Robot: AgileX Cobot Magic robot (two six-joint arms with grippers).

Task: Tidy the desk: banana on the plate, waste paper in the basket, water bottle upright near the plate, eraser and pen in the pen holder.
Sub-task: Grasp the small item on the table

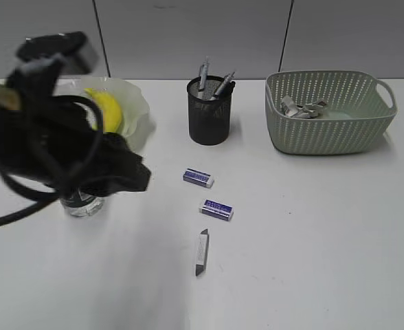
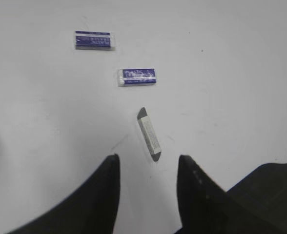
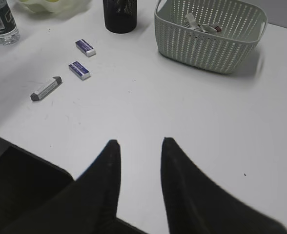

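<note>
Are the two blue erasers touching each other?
Apart. The left wrist view shows bare desk between the upper eraser and the lower eraser.

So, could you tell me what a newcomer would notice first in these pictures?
Probably the dark, blurred left arm filling the left of the exterior view, hiding most of the water bottle beside the plate, where the yellow banana lies. Next, three small items in a loose line mid-desk: two blue-labelled erasers and a grey stick-shaped piece. The left tool hangs open high above the desk, not yet over that piece.
</note>
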